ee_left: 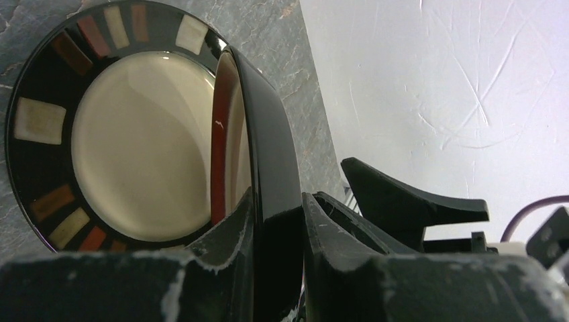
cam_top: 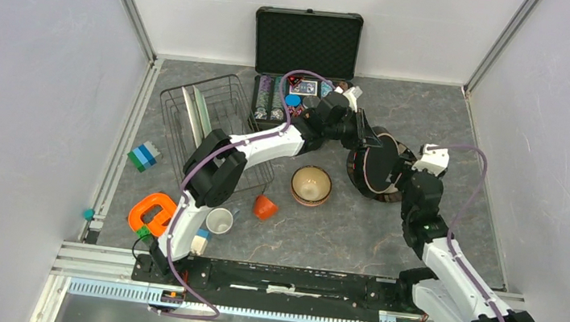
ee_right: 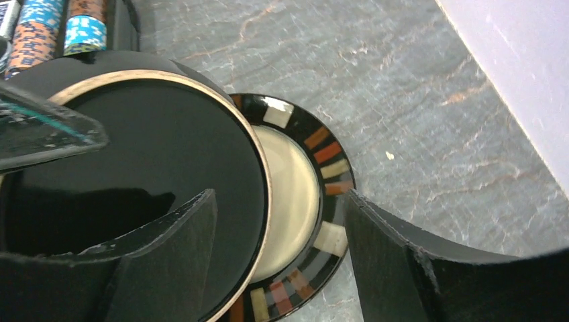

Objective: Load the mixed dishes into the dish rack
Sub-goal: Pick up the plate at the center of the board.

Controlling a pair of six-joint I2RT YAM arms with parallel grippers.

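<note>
My left gripper [cam_top: 366,136] is shut on the rim of a dark plate [cam_top: 379,162] and holds it tilted up on its edge. In the left wrist view the fingers [ee_left: 236,221] clamp that plate's black rim [ee_left: 268,134]. A second dark-rimmed beige plate [ee_left: 134,141] lies flat on the table under it and also shows in the right wrist view [ee_right: 295,194]. My right gripper [ee_right: 280,198] is open and empty just above both plates, beside the lifted plate's black underside [ee_right: 134,181]. The black wire dish rack [cam_top: 221,89] stands at the left with two plates [cam_top: 197,110] upright in it.
A tan bowl [cam_top: 311,186] sits to the right of the rack, and an orange cup [cam_top: 264,206] and a white cup [cam_top: 219,221] sit in front of the rack. An orange ring toy [cam_top: 150,212] and a toy block [cam_top: 143,156] lie at the left. The open poker chip case [cam_top: 307,46] stands at the back.
</note>
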